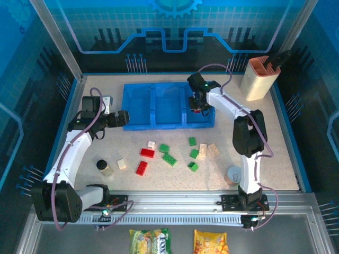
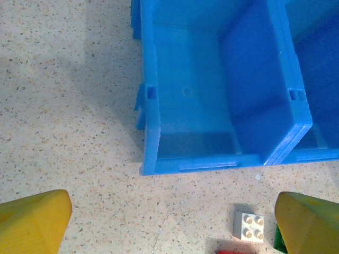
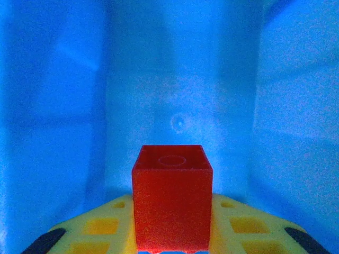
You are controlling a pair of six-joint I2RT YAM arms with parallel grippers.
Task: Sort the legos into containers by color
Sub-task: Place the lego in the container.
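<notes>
My right gripper (image 1: 199, 106) hangs inside the right compartment of the blue tray (image 1: 139, 88) and is shut on a red lego (image 3: 172, 203). The brick stands between the yellow fingers (image 3: 95, 228), above the compartment's blue floor (image 3: 180, 79). My left gripper (image 1: 125, 117) stands open just left of the tray's near left corner. Its yellow fingertips (image 2: 32, 219) are wide apart over bare table, with a beige lego (image 2: 249, 226) near the right one. Loose legos lie in front of the tray: red (image 1: 147, 153), green (image 1: 169, 159), beige (image 1: 213, 150).
A small black-capped bottle (image 1: 104, 167) stands at the near left beside a beige brick (image 1: 122, 164). A grey cup (image 1: 233, 174) sits by the right arm's base. The tall beige holder (image 1: 258, 78) stands at the far right corner.
</notes>
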